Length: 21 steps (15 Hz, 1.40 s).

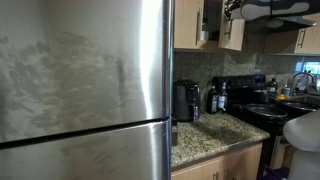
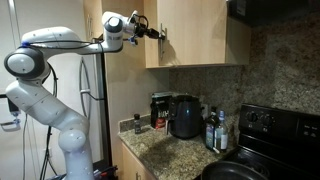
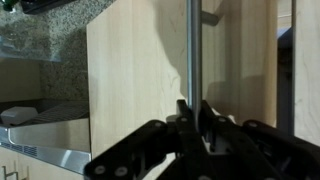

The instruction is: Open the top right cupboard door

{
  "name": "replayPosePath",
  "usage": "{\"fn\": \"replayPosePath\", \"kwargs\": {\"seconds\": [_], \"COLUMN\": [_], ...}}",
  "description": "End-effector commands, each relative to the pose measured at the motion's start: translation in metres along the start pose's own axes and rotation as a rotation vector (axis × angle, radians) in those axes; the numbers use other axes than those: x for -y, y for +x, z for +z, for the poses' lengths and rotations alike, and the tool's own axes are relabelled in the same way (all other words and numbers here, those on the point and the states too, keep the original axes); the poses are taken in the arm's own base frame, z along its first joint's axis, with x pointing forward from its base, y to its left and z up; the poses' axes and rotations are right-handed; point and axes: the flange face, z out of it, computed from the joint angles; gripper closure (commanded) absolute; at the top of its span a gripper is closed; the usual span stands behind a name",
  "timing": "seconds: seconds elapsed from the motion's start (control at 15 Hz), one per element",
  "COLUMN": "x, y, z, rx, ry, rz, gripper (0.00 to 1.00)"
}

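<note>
Top right cupboard door (image 2: 200, 32) hangs at twelve o'clock above the granite counter (image 2: 165, 150), with the gripper (image 2: 157, 33) at its nine o'clock edge, both fingers (image 3: 182, 118) clamped round the slim silver bar handle (image 3: 194, 50).

You see the top right cupboard door (image 2: 195, 35) in light tan wood grain, its handle (image 3: 194, 50) silver, your gripper (image 3: 197, 112) black, arm (image 2: 45, 60) white, countertop (image 1: 205, 138) speckled beige-grey granite, fridge (image 1: 80, 70) brushed steel grey.
</note>
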Motion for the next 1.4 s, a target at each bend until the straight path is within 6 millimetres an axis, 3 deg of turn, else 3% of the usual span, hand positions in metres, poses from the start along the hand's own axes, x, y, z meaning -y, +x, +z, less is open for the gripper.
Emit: {"fn": "replayPosePath", "kwargs": {"seconds": [0.0, 0.07, 0.13, 0.2, 0.27, 0.4, 0.73, 0.93, 1.0, 1.33], "x": [-0.004, -0.007, -0.008, -0.018, -0.036, -0.073, -0.103, -0.124, -0.068, -0.080], "y": [0.000, -0.001, -0.001, -0.003, -0.005, -0.015, -0.036, -0.045, -0.021, -0.025], "z": [-0.003, -0.005, -0.006, 0.004, 0.015, 0.017, -0.015, -0.023, -0.037, -0.041], "rx": [0.002, 0.002, 0.001, 0.002, 0.010, 0.010, 0.012, -0.015, -0.071, -0.087], "ry": [-0.007, -0.011, -0.013, -0.071, -0.143, -0.173, -0.207, -0.177, -0.039, -0.025], "rz": [0.002, 0.004, 0.005, 0.017, 0.040, 0.054, 0.072, 0.096, 0.043, 0.049], "gripper": [0.85, 0.85, 0.96, 0.96, 0.96, 0.96, 0.96, 0.96, 0.85, 0.85]}}
